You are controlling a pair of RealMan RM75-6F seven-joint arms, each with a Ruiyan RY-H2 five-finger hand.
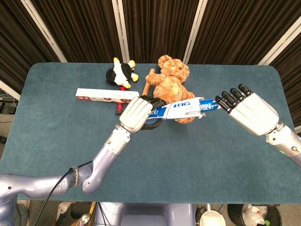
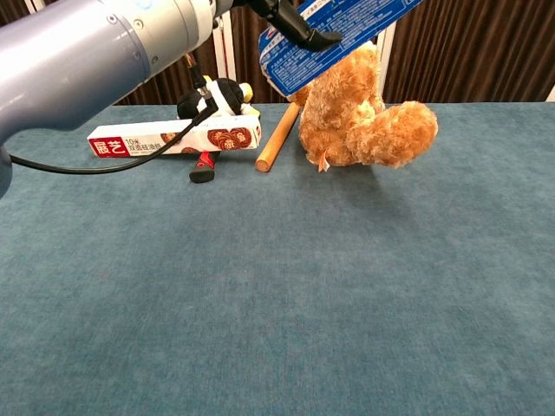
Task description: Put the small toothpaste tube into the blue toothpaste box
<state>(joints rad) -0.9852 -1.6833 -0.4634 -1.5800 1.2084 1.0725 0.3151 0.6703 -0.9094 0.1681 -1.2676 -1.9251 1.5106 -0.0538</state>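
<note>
At frame centre the left hand [image 1: 137,114] grips the blue toothpaste box [image 1: 181,108] aloft before the teddy bear [image 1: 170,86], while the right hand [image 1: 248,111], fingers extended, holds the small toothpaste tube [image 1: 207,105] at its mouth.

The left hand [image 1: 136,114] has a smooth white shell on its back and black fingers [image 1: 151,100]. Its arm is shiny grey-purple metal, round like a pipe, with a thin black cable [image 1: 60,181] running along it. The right hand [image 1: 248,110] looks the same: white back, black fingers.
</note>
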